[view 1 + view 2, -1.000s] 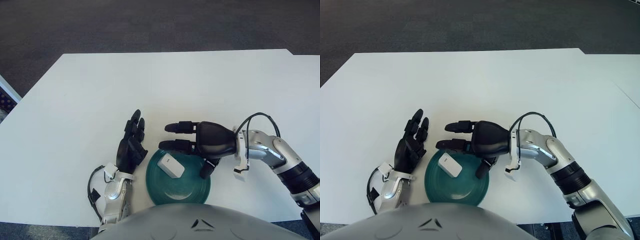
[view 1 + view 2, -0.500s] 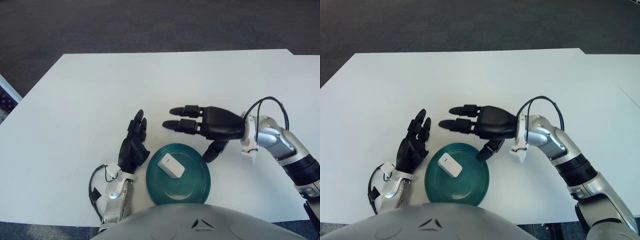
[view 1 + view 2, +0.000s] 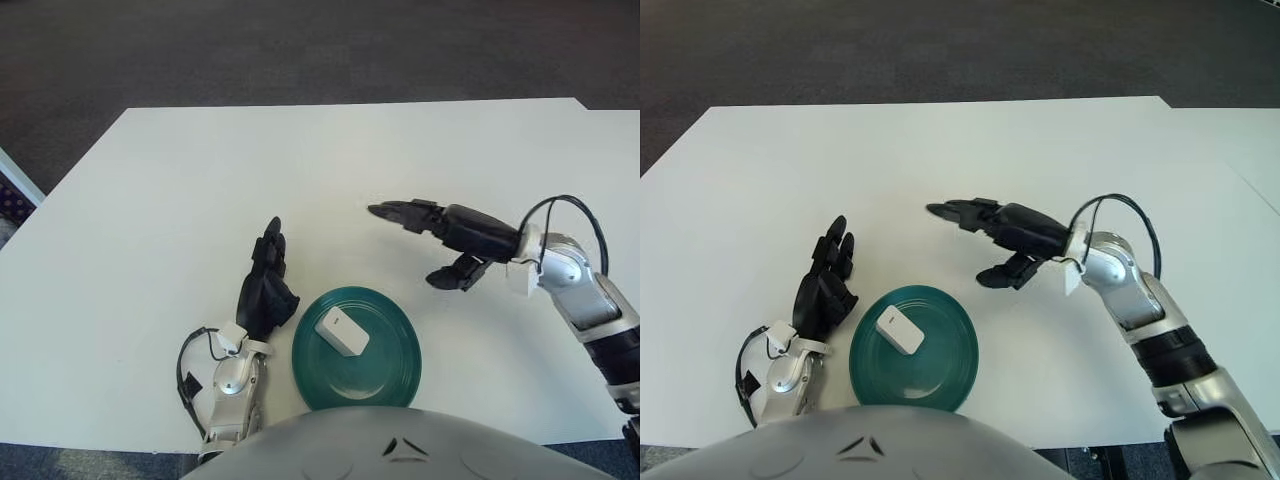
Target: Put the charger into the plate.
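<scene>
Since the small white rectangular charger [image 3: 341, 331] already lies inside the round teal plate [image 3: 390, 376], the black right hand [image 3: 448, 244], fingers spread and empty beyond the rim, should retreat high and clear, while the left hand [image 3: 266, 287] shows open-fingered left of the plate.

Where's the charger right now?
The charger lies inside the green plate, left of its centre, near the table's front edge, between the left hand and the open right hand.
</scene>
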Robot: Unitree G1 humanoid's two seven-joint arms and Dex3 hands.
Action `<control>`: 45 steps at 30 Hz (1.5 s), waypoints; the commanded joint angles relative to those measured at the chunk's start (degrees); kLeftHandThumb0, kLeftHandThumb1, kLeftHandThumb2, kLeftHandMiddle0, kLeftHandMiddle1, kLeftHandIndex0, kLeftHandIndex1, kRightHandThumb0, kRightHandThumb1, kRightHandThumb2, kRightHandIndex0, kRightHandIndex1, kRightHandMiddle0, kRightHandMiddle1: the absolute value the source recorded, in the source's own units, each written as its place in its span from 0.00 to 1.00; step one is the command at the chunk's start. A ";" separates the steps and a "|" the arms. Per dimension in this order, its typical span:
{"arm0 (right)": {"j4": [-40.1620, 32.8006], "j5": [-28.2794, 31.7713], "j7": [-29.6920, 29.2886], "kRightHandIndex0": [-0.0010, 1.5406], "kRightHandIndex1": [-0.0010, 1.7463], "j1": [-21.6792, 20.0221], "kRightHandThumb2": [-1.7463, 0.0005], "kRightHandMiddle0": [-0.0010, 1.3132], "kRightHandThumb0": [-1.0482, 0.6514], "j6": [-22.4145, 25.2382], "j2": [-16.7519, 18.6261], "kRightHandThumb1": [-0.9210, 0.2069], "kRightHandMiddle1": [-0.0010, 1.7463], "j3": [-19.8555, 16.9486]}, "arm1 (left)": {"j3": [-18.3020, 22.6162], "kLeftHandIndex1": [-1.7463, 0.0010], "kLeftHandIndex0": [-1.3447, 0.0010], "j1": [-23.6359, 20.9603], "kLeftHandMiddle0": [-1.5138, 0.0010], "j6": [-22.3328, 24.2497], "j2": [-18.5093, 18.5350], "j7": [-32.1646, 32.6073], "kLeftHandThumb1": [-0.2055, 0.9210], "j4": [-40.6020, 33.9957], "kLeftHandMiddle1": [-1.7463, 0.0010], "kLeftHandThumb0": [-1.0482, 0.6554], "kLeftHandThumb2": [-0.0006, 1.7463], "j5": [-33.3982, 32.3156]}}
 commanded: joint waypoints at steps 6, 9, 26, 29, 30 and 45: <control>-0.51 11.56 -6.16 0.00 0.00 9.22 0.46 0.06 0.00 10.28 14.28 0.00 0.03 -4.05 | 1.07 0.73 1.00 5.55 0.95 -1.89 -1.86 -0.14 1.00 6.38 0.99 0.00 0.68 -2.64; -1.40 14.26 -9.13 0.02 0.00 12.90 0.46 0.03 0.00 13.99 18.84 0.00 0.11 -5.31 | 1.35 0.72 1.00 6.04 0.94 -2.75 -1.54 0.33 1.00 6.43 0.99 0.00 0.67 -2.02; -4.52 11.57 -11.24 0.11 0.01 17.47 0.53 0.00 0.00 15.58 24.28 0.00 0.33 -4.17 | -0.18 0.77 1.00 11.44 0.94 -1.26 1.39 1.72 1.00 -0.29 1.00 0.00 0.65 3.18; -4.50 10.83 -10.28 0.11 0.01 17.76 0.55 0.00 0.00 14.78 24.00 0.00 0.30 -3.67 | -0.52 0.78 1.00 11.99 0.95 -1.11 1.86 1.42 1.00 -1.15 1.00 0.00 0.65 2.89; -4.50 10.44 -10.11 0.10 0.01 17.87 0.55 0.00 0.00 14.55 23.90 0.00 0.29 -3.52 | -0.61 0.78 1.00 12.14 0.95 -1.10 2.00 1.36 1.00 -1.39 1.00 0.00 0.65 2.77; 0.28 8.44 -9.36 0.09 0.00 19.16 0.57 0.00 0.00 11.53 24.79 0.00 0.21 -2.99 | -1.48 0.78 1.00 12.88 0.95 -0.06 1.86 1.53 1.00 -2.22 1.00 0.00 0.65 1.09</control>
